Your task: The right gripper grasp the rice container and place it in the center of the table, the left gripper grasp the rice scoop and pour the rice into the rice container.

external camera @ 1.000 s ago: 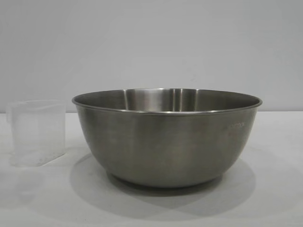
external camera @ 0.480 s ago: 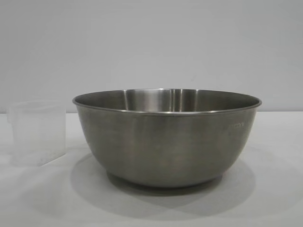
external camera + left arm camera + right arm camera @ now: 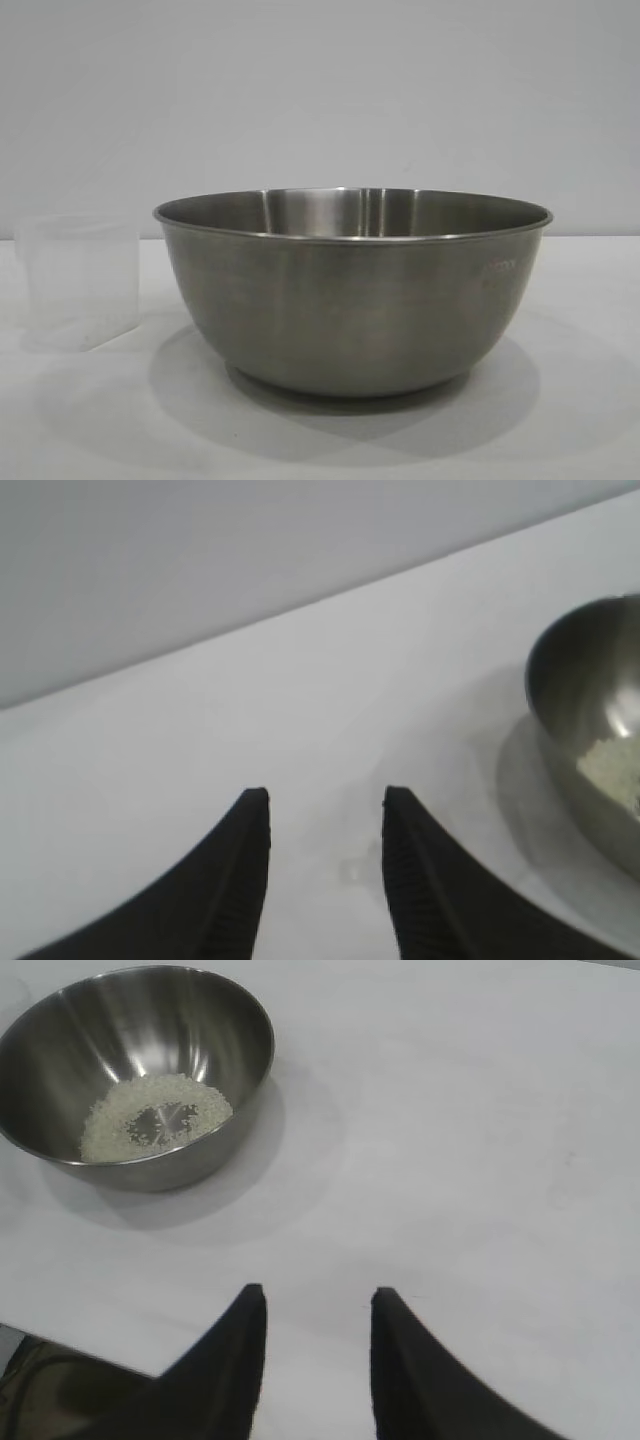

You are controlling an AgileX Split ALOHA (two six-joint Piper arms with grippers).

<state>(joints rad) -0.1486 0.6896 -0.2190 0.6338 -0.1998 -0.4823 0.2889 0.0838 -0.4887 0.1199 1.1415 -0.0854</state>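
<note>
On the white table, seen from outside the rig, the rice container stands upright in the middle of the surface, its rolled rim level. The rice scoop stands upright just beside it toward the table's left edge, apart from the bowl, and looks empty, though the frosted plastic makes that hard to confirm. Neither arm shows in this view.

From the left wrist, the left gripper hangs above the table with its fingers partly apart and nothing between them. The bowl sits off to one side near the far edge of the surface, and a pale patch of rice shows inside it. The scoop is only faintly visible in this view.

From the right wrist, the right gripper is likewise partly open and empty, held over bare table well apart from the bowl. A ring of rice lies on the bowl's floor.

Judging from rice in the bowl and the scoop set down upright, the pouring looks done and the step in hand is the left arm's retreat. To do that well, the left gripper should lift clear before travelling sideways, so that its fingers do not clip the light scoop or the bowl's rim. The right arm can hold where it is, out of the way.
</note>
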